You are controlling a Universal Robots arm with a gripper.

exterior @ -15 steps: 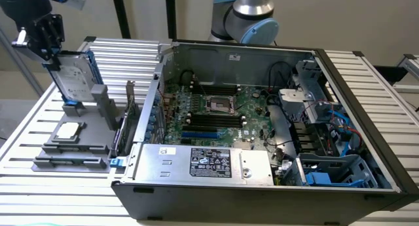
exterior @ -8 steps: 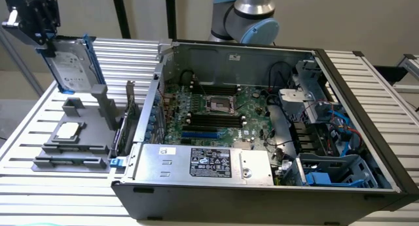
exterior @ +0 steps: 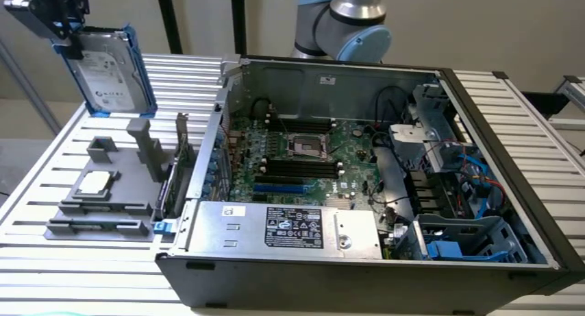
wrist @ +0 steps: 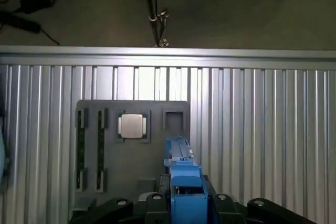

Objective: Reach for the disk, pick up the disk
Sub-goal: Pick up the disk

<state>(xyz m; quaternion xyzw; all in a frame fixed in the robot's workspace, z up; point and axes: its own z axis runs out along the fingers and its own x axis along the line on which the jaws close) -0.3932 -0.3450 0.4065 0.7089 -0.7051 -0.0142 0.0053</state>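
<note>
In the upper left of the exterior view, the gripper has its fingers closed on the top edge of the disk. It holds the disk tilted in the air above the grey tray on the ribbed metal table. An open computer case fills the frame's middle and right, with a pale wall behind.

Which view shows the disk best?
Exterior view: the disk hangs in the gripper above the grey fixture, label face and blue rails plain. The wrist view gives its blue edge end-on between the jaws.
</note>
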